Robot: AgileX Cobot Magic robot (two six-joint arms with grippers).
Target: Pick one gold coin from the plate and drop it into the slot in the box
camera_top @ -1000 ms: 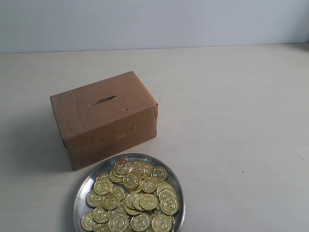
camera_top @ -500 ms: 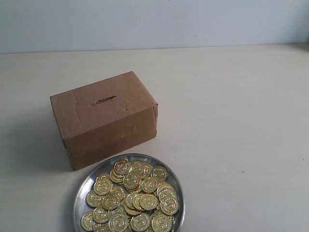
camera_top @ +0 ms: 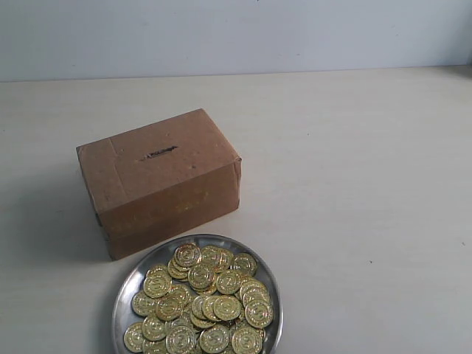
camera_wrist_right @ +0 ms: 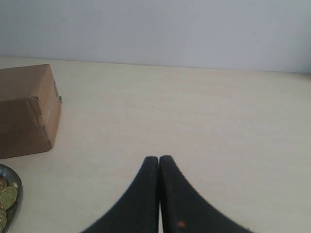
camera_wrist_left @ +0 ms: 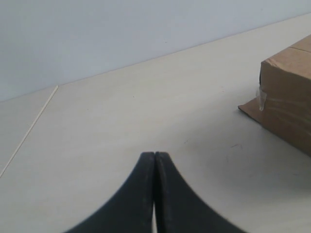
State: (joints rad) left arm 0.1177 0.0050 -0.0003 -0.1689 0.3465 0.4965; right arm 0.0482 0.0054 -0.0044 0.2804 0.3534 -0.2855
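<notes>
The plate (camera_top: 127,286) sits on the pale table (camera_top: 354,184) just in front of the box (camera_top: 158,181), its rim close to the box's lower edge. A heap of gold coins (camera_top: 203,302) fills it. The slot (camera_top: 158,154) is a short dark slit in the top face of the box.

The left gripper (camera_wrist_left: 154,158) has its two black fingers pressed together with nothing between them. They hang over bare table, and only one corner of the box (camera_wrist_left: 289,97) shows off to the side, well apart from the tips. The right gripper (camera_wrist_right: 159,159) is likewise clenched on nothing. A sliver of the plate (camera_wrist_right: 17,188) with a few coins (camera_wrist_right: 6,196) shows at the edge of its picture beside the box (camera_wrist_right: 24,109), well apart from the fingertips.

Only the exterior view shows the slot and nearly the whole plate; only the wrist views show the grippers. The left wrist view alone shows clear tape (camera_wrist_left: 261,94) on a box corner.
</notes>
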